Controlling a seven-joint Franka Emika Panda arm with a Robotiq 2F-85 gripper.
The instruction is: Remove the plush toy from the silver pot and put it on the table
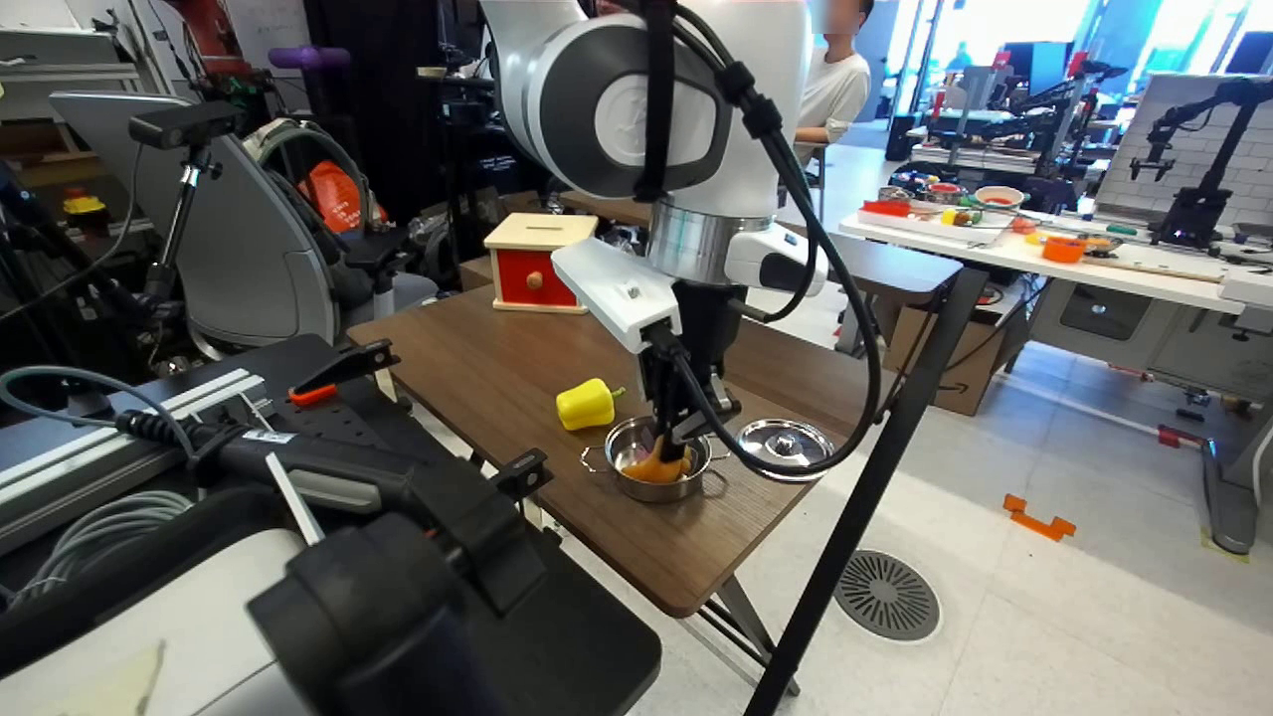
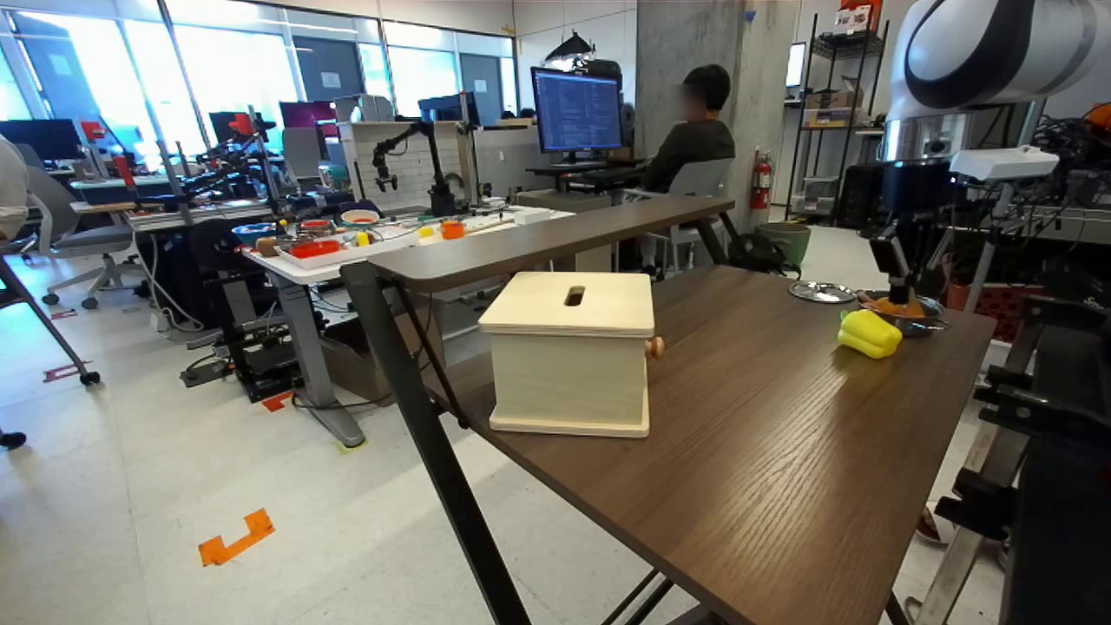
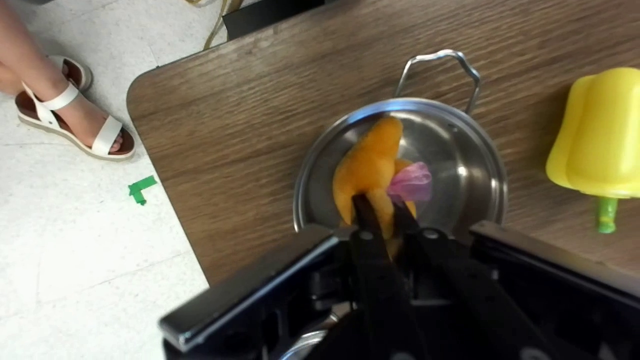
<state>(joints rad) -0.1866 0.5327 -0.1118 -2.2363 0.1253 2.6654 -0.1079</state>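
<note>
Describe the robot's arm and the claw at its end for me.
The arm is rounded and white, with a dark grey ring and a shiny silver collar. Black cables run along its outside, and a white box sits near the collar. The gripper is black, with two slim fingers.

Cannot see the lower part of the plush toy [image 3: 367, 160] in the wrist view; concealed behind the gripper [image 3: 381, 206]. Cannot trace the full rim of the silver pot [image 3: 472, 165] there. Note yellow pepper [image 3: 597, 135] cut off by right edge. In both exterior views, find robot arm [image 1: 627, 119] cropped. In an exterior view, find the table [image 2: 738, 460] cut off at bottom, a blurred face on the seated person [image 2: 699, 143], and text on the monitor [image 2: 580, 111] too small to read.
</note>
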